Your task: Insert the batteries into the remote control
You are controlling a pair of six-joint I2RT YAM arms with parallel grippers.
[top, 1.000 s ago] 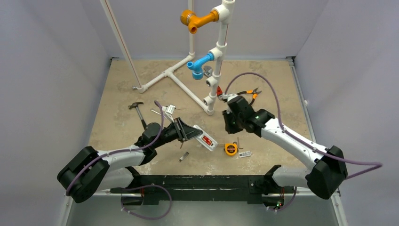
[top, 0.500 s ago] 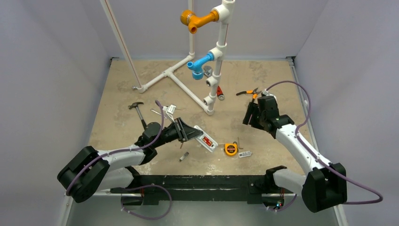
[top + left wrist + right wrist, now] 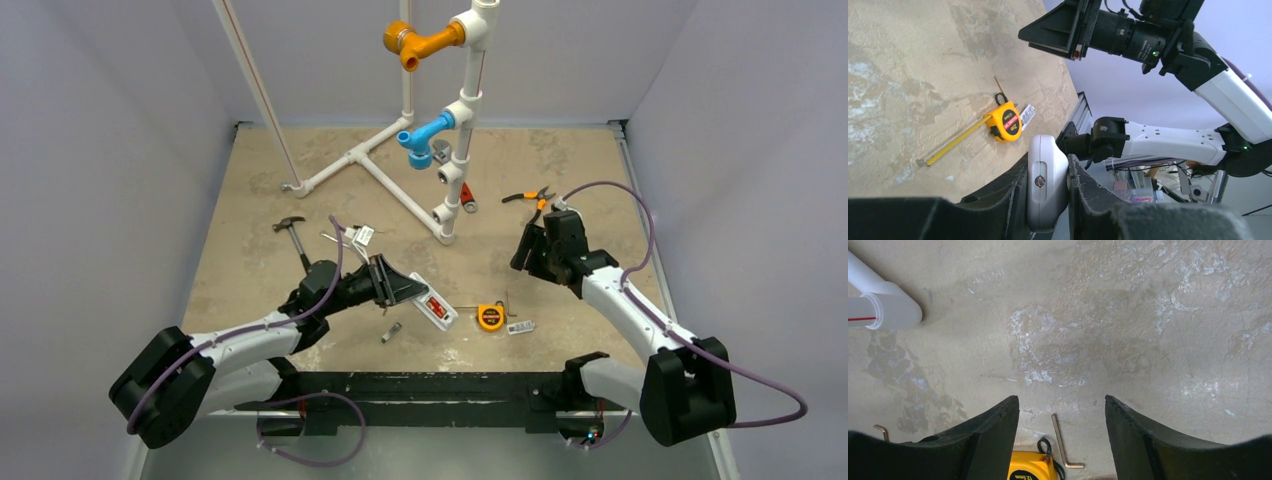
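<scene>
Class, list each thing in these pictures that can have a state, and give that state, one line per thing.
left gripper, shut on the remote control
remote control, clamped at one end, battery bay uncovered and facing up
batteries, red showing inside the bay, number unclear
right gripper, open, holding nothing
tape measure, lying on the table, blade partly pulled out

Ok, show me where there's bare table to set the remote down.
Barest: the far right corner of the table, behind the pliers. Also free: the strip left of the hammer, and the middle between the pipe stand and the right pincer. Crowded: the near centre around the remote and tape measure.
</scene>
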